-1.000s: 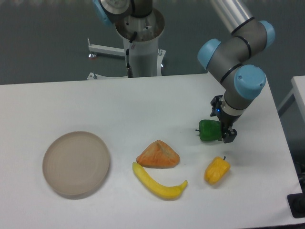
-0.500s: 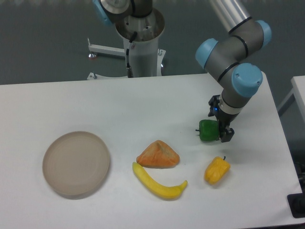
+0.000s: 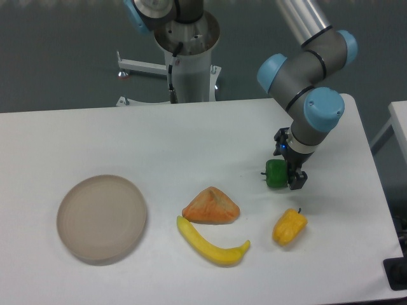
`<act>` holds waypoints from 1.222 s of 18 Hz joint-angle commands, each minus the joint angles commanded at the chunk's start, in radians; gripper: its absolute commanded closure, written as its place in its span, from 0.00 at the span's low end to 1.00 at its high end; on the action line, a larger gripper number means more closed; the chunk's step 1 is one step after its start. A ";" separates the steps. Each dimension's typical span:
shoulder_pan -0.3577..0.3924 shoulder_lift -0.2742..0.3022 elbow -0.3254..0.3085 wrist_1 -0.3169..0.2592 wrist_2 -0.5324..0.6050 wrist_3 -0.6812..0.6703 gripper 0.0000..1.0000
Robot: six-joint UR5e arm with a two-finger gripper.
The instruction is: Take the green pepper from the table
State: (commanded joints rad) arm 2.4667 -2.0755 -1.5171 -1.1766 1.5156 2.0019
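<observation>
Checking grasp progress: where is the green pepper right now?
On the right of the table, the green pepper sits at the gripper, above the yellow pepper.

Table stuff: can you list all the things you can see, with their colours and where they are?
green pepper: 1, bright green, right side of the table, in the pincer
yellow pepper: 1, yellow-orange, front right, below the green one
banana-like piece: 1, yellow, front middle
wedge-shaped piece: 1, orange, middle, just above the banana-like piece
plate: 1, beige, front left
table: 1, white
robot arm: 1, grey with blue caps, upper right
pincer: 1, black, closed around the green pepper
</observation>
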 joint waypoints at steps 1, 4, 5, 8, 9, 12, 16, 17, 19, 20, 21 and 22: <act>0.000 0.000 0.000 0.000 0.000 -0.003 0.05; -0.002 0.002 0.002 0.002 0.000 -0.008 0.27; -0.002 0.002 0.003 0.002 0.000 -0.009 0.32; -0.002 0.000 0.012 0.000 0.000 -0.012 0.49; -0.002 0.000 0.014 -0.002 -0.002 -0.012 0.52; -0.003 0.000 0.029 -0.003 -0.003 -0.014 0.54; -0.011 -0.003 0.087 -0.018 -0.005 -0.090 0.56; -0.021 0.000 0.103 -0.029 -0.006 -0.113 0.56; -0.037 0.002 0.167 -0.092 -0.006 -0.165 0.56; -0.050 0.002 0.205 -0.139 -0.006 -0.191 0.56; -0.061 0.000 0.236 -0.175 -0.006 -0.213 0.56; -0.067 0.000 0.254 -0.190 -0.008 -0.230 0.56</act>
State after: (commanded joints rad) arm 2.3992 -2.0755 -1.2627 -1.3666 1.5079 1.7719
